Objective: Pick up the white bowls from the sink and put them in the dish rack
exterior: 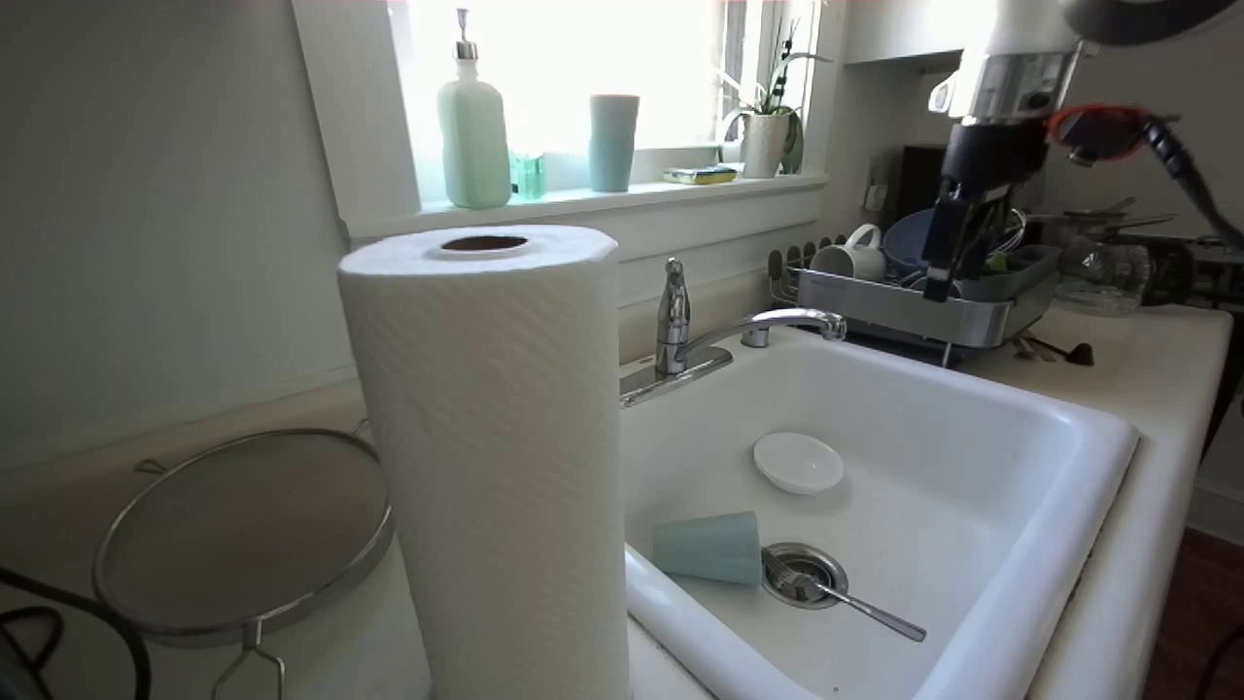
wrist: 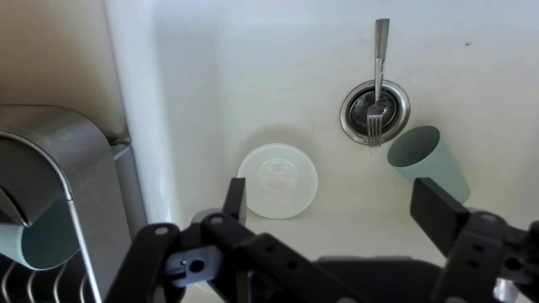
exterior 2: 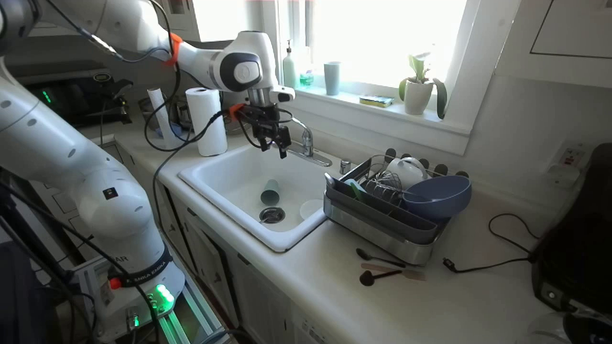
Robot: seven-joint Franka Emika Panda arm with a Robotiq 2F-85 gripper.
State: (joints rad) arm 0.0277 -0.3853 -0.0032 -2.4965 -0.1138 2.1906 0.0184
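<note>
One small white bowl [exterior: 799, 464] lies in the white sink [exterior: 972, 447]; it also shows in an exterior view [exterior 2: 311, 209] and the wrist view [wrist: 280, 181]. No other white bowl is seen in the sink. My gripper [exterior 2: 273, 149] is open and empty, held above the sink near the faucet. In the wrist view, my gripper [wrist: 330, 189] has its fingers wide apart, and the left finger overlaps the bowl's left edge from above, not touching. The dish rack [exterior 2: 373, 229] stands on the counter beside the sink, with dishes in it.
A teal cup [exterior: 708, 549] lies on its side in the sink, beside a fork [wrist: 380, 63] across the drain. A chrome faucet [exterior: 777, 321] reaches over the basin. A paper towel roll [exterior: 486, 467] stands beside the sink. The rack holds a blue bowl [exterior 2: 437, 196] and white mug [exterior 2: 406, 172].
</note>
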